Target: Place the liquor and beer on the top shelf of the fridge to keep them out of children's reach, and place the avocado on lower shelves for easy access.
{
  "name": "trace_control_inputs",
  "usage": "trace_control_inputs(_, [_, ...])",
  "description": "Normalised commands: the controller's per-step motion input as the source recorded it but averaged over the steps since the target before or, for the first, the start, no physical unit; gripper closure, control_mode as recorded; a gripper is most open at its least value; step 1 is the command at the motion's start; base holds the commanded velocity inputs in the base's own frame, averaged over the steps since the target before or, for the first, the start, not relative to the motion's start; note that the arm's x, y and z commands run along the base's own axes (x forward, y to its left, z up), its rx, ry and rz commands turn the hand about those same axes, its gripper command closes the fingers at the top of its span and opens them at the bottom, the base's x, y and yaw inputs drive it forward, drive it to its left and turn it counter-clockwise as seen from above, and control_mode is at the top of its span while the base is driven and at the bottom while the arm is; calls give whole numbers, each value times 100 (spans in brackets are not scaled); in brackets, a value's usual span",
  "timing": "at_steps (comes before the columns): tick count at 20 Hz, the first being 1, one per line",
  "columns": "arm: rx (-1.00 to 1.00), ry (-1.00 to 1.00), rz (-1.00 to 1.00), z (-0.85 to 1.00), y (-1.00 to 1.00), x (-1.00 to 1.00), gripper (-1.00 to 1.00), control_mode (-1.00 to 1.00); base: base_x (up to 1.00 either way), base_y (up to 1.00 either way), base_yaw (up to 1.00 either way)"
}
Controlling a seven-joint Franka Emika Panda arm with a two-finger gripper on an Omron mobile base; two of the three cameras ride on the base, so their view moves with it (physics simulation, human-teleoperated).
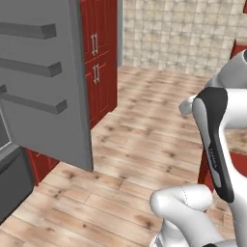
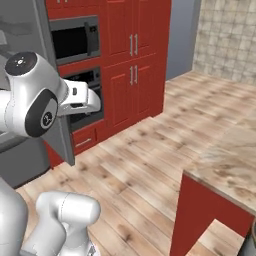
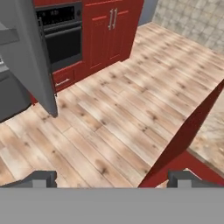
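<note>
Above the wooden floor (image 3: 109, 113) | hand (image 3: 112, 178) empty, its fingers wide apart | fridge (image 1: 29, 159) at 9 o'clock, its grey door (image 1: 48, 82) swung open | red table (image 3: 192, 131) corner at 4 o'clock | red cabinets (image 2: 132, 60) at 12 o'clock.

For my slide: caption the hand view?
Open gripper above wooden floor, beside the open fridge door.
</note>
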Motion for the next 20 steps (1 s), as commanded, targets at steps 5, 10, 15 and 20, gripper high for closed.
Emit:
trace_control_inputs(5, [0,0,0,0,0,0,-100,100,92,49,-13])
trace_control_inputs(10, [0,0,0,0,0,0,-100,100,81,3,-21])
trace_control_inputs(15, [0,0,0,0,0,0,-100,100,64,-16,-26])
trace_control_inputs(20, [0,0,0,0,0,0,-100,100,67,-6,-26])
